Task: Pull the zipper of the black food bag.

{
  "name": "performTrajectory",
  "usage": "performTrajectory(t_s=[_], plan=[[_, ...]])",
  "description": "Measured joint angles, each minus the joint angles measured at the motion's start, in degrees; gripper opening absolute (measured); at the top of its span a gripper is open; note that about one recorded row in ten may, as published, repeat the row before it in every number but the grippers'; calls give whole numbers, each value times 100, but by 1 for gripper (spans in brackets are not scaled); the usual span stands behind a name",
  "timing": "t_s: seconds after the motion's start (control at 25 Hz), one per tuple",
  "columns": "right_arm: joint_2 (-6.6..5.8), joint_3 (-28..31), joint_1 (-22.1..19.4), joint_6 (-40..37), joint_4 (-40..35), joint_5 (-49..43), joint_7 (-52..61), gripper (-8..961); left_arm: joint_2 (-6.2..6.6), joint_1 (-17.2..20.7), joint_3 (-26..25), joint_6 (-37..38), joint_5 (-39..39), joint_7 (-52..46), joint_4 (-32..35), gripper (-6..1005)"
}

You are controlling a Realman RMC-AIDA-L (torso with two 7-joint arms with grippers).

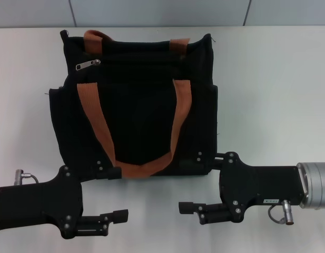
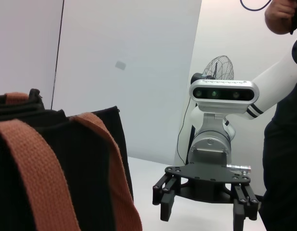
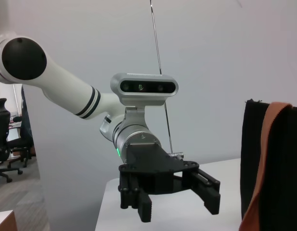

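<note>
On the table [image 1: 278, 79] the black food bag [image 1: 136, 105] lies untouched; I see the zipper [image 1: 88, 65] at its upper left end. Both my left gripper [image 1: 116, 192] and right gripper [image 1: 196, 182] wait near its bottom edge with jaws spread wide, so the pulling is not yet begun.

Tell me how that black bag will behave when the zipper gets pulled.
The black food bag looks like soft fabric, so it will probably buckle or slide unless braced. The zipper tab is small and metal, likely slippery to pinch.
</note>
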Motion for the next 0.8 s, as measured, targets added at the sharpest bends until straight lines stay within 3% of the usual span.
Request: performTrajectory(t_s=[0.52, 0.8], plan=[[8, 59, 78, -115, 24, 17, -2, 774, 9, -4, -75, 131, -25, -55, 0, 802], [9, 78, 25, -78, 46, 52, -2, 774, -101, -265, -999, 804, -352, 114, -208, 801]])
